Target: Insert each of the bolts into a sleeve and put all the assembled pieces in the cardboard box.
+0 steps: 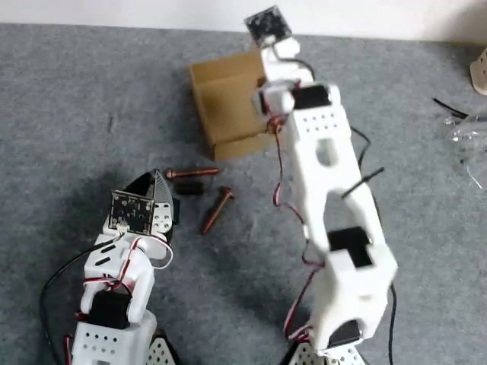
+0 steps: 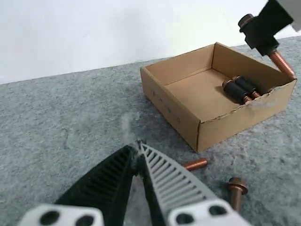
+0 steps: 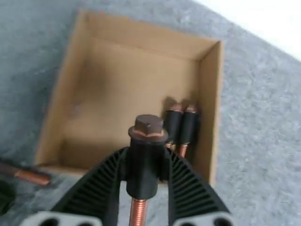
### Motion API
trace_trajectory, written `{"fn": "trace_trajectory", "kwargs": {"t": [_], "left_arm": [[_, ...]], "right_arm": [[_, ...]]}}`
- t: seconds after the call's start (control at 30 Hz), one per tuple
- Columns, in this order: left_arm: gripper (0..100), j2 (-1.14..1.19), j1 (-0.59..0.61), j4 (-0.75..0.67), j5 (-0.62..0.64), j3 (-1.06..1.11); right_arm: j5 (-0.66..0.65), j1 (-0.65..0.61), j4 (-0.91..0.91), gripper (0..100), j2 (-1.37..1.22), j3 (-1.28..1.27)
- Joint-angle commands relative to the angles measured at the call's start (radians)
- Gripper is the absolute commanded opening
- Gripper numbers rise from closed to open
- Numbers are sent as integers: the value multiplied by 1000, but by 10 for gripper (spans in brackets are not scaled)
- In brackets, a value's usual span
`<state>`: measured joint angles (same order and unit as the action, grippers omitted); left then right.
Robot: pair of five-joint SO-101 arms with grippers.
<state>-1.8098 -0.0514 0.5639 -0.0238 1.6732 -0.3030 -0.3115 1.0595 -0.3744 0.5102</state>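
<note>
Cardboard box point(image 1: 224, 106) sits at 12 o'clock on the mat point(image 1: 76, 91). Right gripper point(image 3: 145, 157) clamps a sleeved bolt point(image 3: 148, 127) over its 3 o'clock rim. Left gripper point(image 2: 138, 149), closed tip to tip on nothing, rests at 9 o'clock of the loose bolts point(image 1: 215, 211).

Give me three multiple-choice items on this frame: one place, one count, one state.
1. Where is the sleeved bolt in the right gripper?
A) in the air at the cardboard box
B) on the table
C) flat on the box floor

2. How many assembled pieces lie in the box?
A) none
B) two
C) four

3. The left gripper is:
A) wide open
B) shut on a bolt
C) shut, empty

1 A: it is clamped in the air by the box's edge.
2 B: two lie side by side inside.
3 C: its fingertips meet with nothing between.
</note>
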Motion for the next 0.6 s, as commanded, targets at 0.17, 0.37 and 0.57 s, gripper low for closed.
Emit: {"fn": "trace_trajectory", "kwargs": {"t": [0.17, 0.37, 0.57], "left_arm": [[11, -7, -8, -21, -6, 24], [11, -7, -8, -21, -6, 24], [11, -7, -10, -21, -6, 24]], "right_arm": [[12, 16, 120, 4, -302, 437], [12, 19, 120, 4, -440, 578], [12, 19, 120, 4, -518, 642]]}}
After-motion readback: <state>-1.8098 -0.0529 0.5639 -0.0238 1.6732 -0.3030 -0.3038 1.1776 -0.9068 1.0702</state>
